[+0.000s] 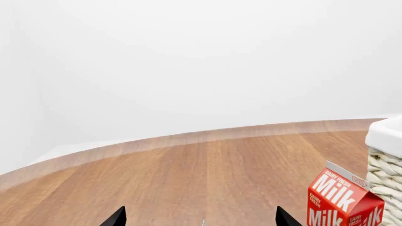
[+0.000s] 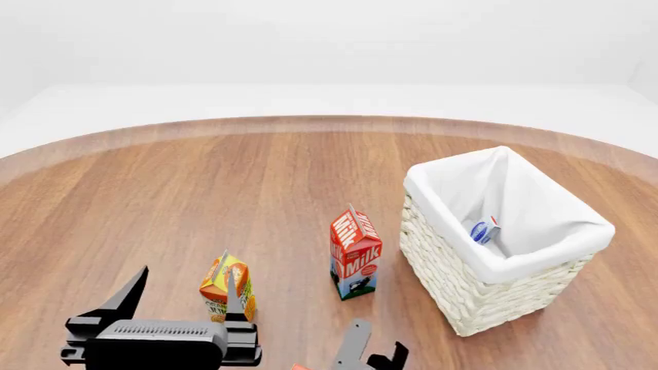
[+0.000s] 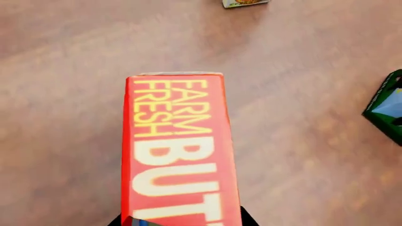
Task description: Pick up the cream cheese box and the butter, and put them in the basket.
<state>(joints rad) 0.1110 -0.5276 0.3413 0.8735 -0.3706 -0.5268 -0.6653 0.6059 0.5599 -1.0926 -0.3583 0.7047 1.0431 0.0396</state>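
Close under the right wrist camera lies the butter, a red carton lettered "FARM FRESH" and "BUT…" in yellow, long axis running straight away from the right gripper, whose dark fingers clasp its near end on both sides. Far right on the wooden table stands the basket, with the cream cheese box tilted inside against the white liner, blue oval showing; just left of it a carton marked "Milk", farther left an orange juice carton. Near left, left gripper spread wide, grasping nothing.
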